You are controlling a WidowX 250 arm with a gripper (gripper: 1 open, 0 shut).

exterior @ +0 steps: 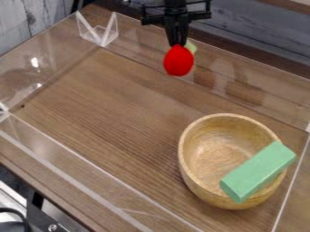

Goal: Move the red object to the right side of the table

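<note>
We are viewing the tabletop (109, 118) from its near side. At the far edge, slightly right of centre, the black fingers (179, 42) are pointing straight down and closing tightly on the leafy top of the red strawberry (179, 60), which is hanging just beneath them. We are seeing the strawberry lifted clear of the wood. At the near right, well apart from it, a wooden bowl (206, 136) is resting on the tabletop, and a green block (258, 170) is leaning tilted across the bowl's near right rim. Clear acrylic walls (96, 30) are bordering the surface.
</note>
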